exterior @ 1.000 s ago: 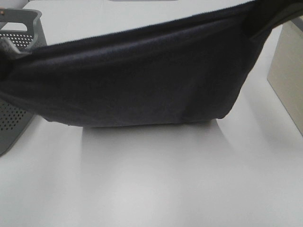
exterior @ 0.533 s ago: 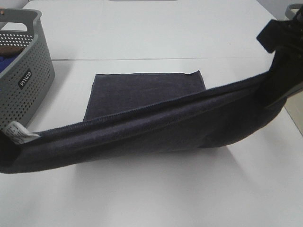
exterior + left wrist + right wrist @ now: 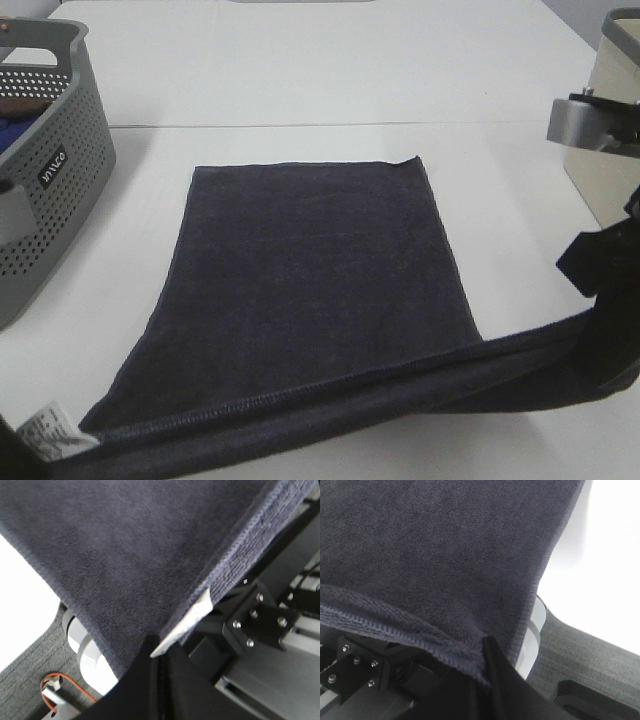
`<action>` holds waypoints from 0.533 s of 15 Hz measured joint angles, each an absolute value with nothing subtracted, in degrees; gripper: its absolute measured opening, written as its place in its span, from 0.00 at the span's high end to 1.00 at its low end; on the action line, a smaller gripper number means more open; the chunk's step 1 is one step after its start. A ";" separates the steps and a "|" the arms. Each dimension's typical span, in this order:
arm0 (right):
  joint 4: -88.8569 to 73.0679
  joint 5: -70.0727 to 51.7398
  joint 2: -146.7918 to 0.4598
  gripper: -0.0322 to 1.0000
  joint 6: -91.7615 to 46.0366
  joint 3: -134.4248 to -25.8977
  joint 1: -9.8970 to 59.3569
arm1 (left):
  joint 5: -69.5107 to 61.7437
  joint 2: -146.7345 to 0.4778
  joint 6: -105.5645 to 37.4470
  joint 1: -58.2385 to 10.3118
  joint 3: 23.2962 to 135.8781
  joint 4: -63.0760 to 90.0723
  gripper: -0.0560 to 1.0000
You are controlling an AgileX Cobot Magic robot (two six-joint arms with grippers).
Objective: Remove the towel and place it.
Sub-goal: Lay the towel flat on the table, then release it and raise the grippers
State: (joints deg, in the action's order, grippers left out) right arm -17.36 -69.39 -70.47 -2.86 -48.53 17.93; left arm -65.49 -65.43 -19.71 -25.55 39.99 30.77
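The dark charcoal towel (image 3: 310, 270) lies spread over the middle of the white table (image 3: 330, 70). Its far part is flat and its near hem is lifted. The white tag (image 3: 48, 430) shows at the near left corner. My left gripper (image 3: 159, 650) is shut on that tagged corner; the tag also shows in the left wrist view (image 3: 186, 624). My right gripper (image 3: 603, 325) is shut on the near right corner, low over the table's near right. In the right wrist view the gripper (image 3: 484, 652) pinches the hem of the towel (image 3: 445, 545).
A grey perforated basket (image 3: 62, 150) stands at the far left with a blue cloth (image 3: 10, 132) inside. A beige box (image 3: 612, 140) stands at the right edge of the table. Bare table surrounds the towel.
Both grippers have moved down and toward the near edge with the towel. It hung stretched in the air before; now most of it lies flat on the table.
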 joint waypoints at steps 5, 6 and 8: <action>-17.13 -69.44 -70.02 0.96 -1.72 -42.63 17.93 | -64.52 -72.94 -18.62 -31.91 38.27 31.05 0.95; -17.13 -69.39 -70.02 0.96 -1.66 -41.94 17.88 | -64.40 -75.06 -18.62 -32.09 38.27 31.46 0.95; -17.13 -69.44 -70.93 0.96 -1.66 -41.08 17.88 | -64.34 -79.35 -18.51 -32.09 38.27 31.97 0.95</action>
State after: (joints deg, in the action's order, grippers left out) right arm -17.13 -69.44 -70.93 -1.66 -41.08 17.88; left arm -64.34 -79.35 -18.51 -32.09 38.27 31.97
